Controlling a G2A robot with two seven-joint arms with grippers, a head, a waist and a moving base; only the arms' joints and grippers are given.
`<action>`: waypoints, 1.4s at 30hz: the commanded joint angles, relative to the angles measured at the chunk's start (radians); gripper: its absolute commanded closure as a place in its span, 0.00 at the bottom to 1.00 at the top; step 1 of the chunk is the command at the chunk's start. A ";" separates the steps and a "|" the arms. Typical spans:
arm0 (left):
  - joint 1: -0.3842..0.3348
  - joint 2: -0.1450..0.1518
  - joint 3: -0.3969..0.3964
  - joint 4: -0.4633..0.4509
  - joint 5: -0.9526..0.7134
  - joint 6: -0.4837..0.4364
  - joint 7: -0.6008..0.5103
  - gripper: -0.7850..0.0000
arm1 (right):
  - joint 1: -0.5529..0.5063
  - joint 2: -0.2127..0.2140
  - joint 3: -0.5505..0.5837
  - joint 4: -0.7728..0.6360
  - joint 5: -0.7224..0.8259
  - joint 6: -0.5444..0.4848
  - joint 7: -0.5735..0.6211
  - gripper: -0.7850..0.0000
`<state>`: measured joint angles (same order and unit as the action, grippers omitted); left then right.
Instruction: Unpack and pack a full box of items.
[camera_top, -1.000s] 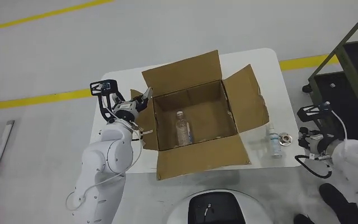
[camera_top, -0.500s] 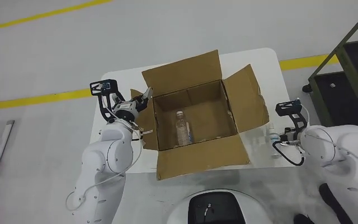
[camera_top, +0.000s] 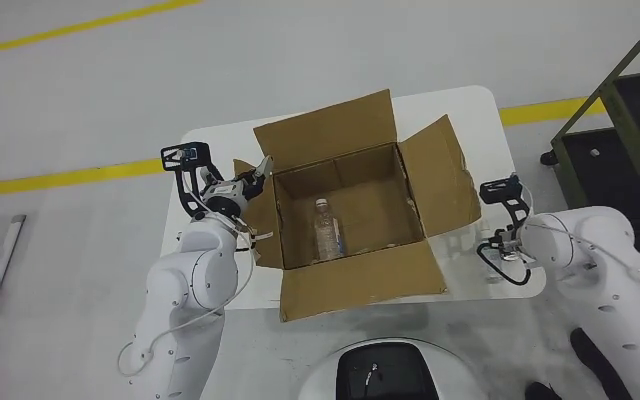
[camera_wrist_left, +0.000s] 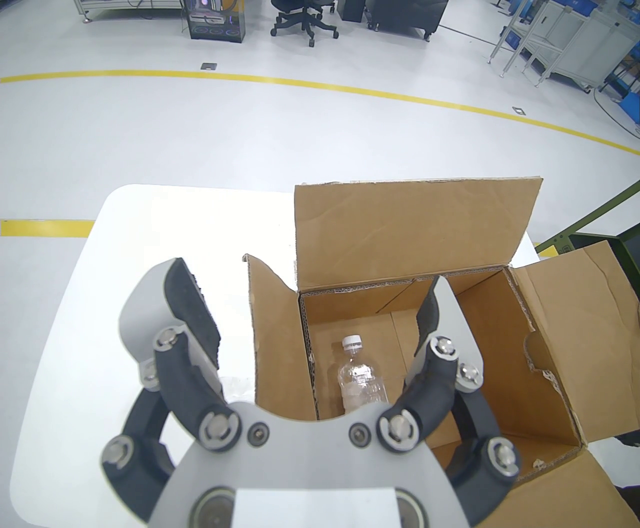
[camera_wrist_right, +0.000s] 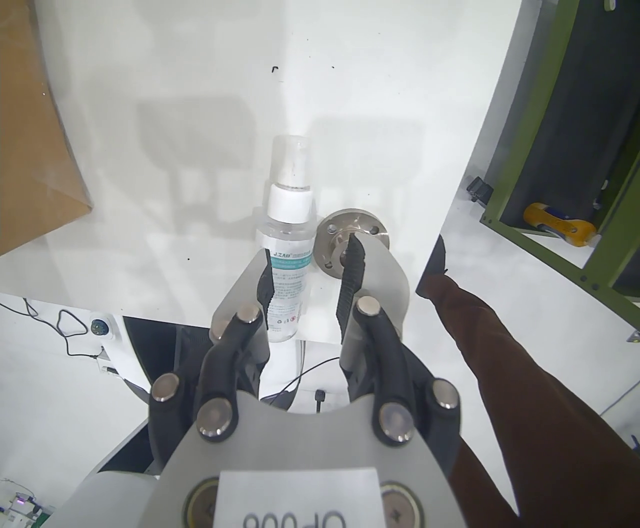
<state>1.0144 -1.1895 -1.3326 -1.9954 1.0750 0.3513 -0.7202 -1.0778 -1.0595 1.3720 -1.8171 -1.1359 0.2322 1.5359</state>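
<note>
An open cardboard box (camera_top: 345, 150) stands mid-table with its flaps spread. A clear plastic bottle (camera_top: 327, 230) with a white cap (camera_wrist_left: 352, 341) lies on the box floor. My left gripper (camera_wrist_left: 307, 290) hangs open over the box's left flap, at the box's left side in the top view (camera_top: 255, 190). Near the table's front right edge lies a clear spray bottle (camera_wrist_right: 290, 210), with a round metal flange (camera_wrist_right: 334, 231) touching its side. My right gripper (camera_wrist_right: 310, 260) is open, its fingers on either side of the spray bottle's lower body.
The white table (camera_top: 210, 140) has bare surface left of the box and behind it. A green rack (camera_wrist_right: 550, 150) stands off the right edge, with a yellow object (camera_wrist_right: 555, 225) inside. A person's brown trouser leg (camera_wrist_right: 500, 350) is beside the table's right corner.
My right arm has swung in from the far right edge over the spray bottle and flange, now covering them in the top view. The left arm has not moved.
</note>
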 joint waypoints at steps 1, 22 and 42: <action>0.000 0.000 0.000 0.000 0.000 0.000 0.000 0.00 | 0.003 0.003 -0.012 0.007 0.001 0.003 0.000 0.57; 0.000 0.000 0.000 0.000 0.000 0.000 0.000 0.00 | -0.016 0.042 -0.076 0.012 0.038 0.041 0.000 0.33; 0.000 0.000 0.000 0.000 0.000 0.000 0.000 0.00 | 0.022 0.041 -0.124 0.053 0.063 0.052 0.000 0.44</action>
<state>1.0144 -1.1895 -1.3326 -1.9954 1.0750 0.3513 -0.7202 -1.0570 -1.0174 1.2482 -1.7656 -1.0742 0.2841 1.5359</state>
